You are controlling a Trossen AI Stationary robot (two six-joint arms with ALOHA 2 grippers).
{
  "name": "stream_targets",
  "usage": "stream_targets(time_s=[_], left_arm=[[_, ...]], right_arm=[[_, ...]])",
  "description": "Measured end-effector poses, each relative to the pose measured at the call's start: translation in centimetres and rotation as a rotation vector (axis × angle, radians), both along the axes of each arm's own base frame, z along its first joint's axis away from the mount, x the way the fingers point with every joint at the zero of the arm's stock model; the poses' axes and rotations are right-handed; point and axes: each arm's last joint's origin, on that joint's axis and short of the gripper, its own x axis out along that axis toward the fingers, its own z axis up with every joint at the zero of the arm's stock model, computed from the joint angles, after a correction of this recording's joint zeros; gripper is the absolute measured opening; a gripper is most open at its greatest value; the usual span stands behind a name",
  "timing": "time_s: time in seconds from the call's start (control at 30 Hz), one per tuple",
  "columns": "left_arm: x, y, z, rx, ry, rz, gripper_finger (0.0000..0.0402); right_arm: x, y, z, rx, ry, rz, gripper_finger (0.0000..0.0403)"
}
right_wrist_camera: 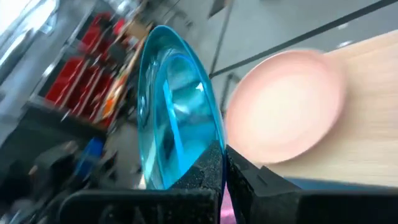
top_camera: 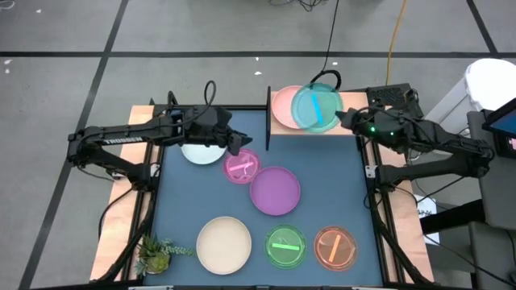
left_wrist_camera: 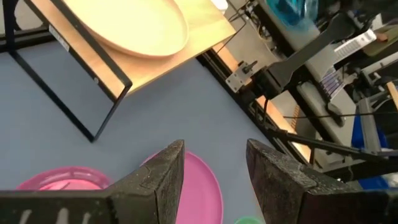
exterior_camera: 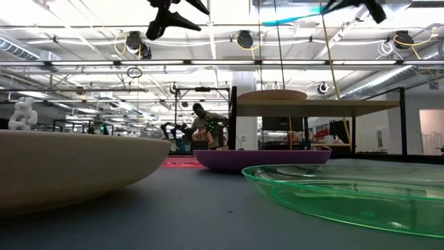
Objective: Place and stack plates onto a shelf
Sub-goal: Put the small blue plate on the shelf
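Observation:
My right gripper [top_camera: 343, 119] is shut on the teal plate [top_camera: 316, 107], high over the shelf [top_camera: 348, 103] at the table's far edge. The salmon pink plate [top_camera: 282, 105] rests flat on the shelf board, beside the black upright [top_camera: 268, 117]. My left gripper [top_camera: 238, 143] hangs open in the air above the small pink plate [top_camera: 242, 167], next to the white-blue plate [top_camera: 200, 151]. The purple [top_camera: 275, 190], cream [top_camera: 224, 244], green [top_camera: 285, 246] and orange [top_camera: 334, 246] plates lie flat on the mat. My right gripper pinches the teal plate's rim [right_wrist_camera: 214, 148] between its two fingers, one on each face. The fingers come roughly level from the table's right side. The plate [exterior_camera: 291, 17] is lifted clear, well above the shelf and the salmon plate [right_wrist_camera: 286, 106], and is slightly tilted.
A small potted plant [top_camera: 157, 254] stands at the near left corner. Wooden side rails [top_camera: 121, 217] run along both sides of the mat. The shelf board [exterior_camera: 319, 105] stands raised on thin black legs. Bare board lies to the right of the salmon plate.

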Motion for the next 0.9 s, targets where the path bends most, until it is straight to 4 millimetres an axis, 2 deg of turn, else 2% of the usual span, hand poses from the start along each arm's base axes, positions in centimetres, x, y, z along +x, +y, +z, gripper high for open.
stream_targets(time_s=[0.13, 0.23, 0.47, 0.67, 0.9], left_arm=[[-0.1, 0.0, -0.2, -0.005, 0.029, 0.000, 0.0177], [-0.1, 0.0, -0.3, -0.005, 0.031, 0.000, 0.0177], [-0.1, 0.0, -0.3, -0.022, 0.028, 0.007, 0.0177], [-0.1, -0.1, -0.3, -0.034, 0.026, 0.001, 0.0177], [-0.1, -0.2, -0.3, -0.062, 0.022, -0.001, 0.0177]], right_arm=[[-0.8, -0.4, -0.8, 0.011, 0.044, -0.149, 0.0000], [-1.2, -0.6, -2.1, 0.023, 0.046, -0.254, 0.0000], [-1.6, -1.0, -7.1, 0.072, -0.023, -0.440, 0.0000], [-1.1, -1.3, -11.5, 0.097, -0.153, -0.526, 0.0000], [-1.2, -1.5, -14.1, 0.100, -0.295, -0.566, 0.0000]])
